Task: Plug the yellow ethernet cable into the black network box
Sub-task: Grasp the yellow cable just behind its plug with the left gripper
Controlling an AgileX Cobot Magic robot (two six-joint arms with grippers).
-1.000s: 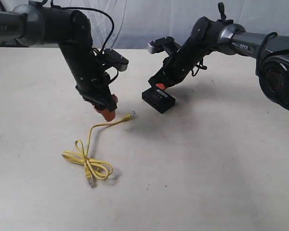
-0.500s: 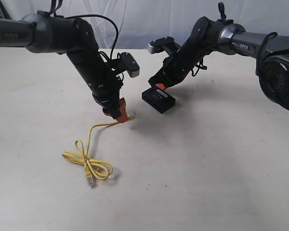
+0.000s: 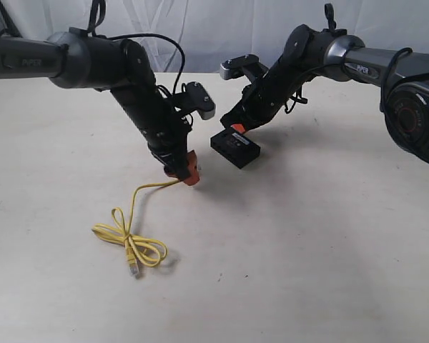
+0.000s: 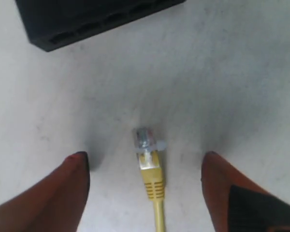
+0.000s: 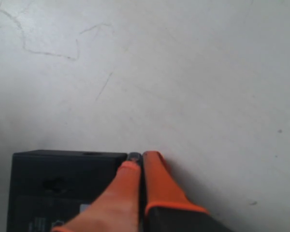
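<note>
The yellow ethernet cable (image 3: 139,191) lies on the table, its bow-like loop (image 3: 129,241) nearer the front. Its far clear plug (image 4: 144,140) points at the black network box (image 4: 87,19). My left gripper (image 4: 145,157) is open and low over the table, its orange fingers (image 4: 70,193) on either side of that plug without touching it. In the exterior view the left gripper (image 3: 188,174) hides this plug. The black network box (image 3: 237,150) lies flat with its ports facing the plug. My right gripper (image 5: 141,159) is shut, its tips resting at the box's (image 5: 63,179) back edge.
The cable's other plug (image 3: 134,270) lies at the front of the loop. The pale table (image 3: 307,250) runs back to a white curtain (image 3: 222,28). The right arm (image 3: 322,53) reaches in over the table's back right.
My left gripper has moved right and down from beside the cable until it straddles the far plug. The right arm and the box have not moved.
</note>
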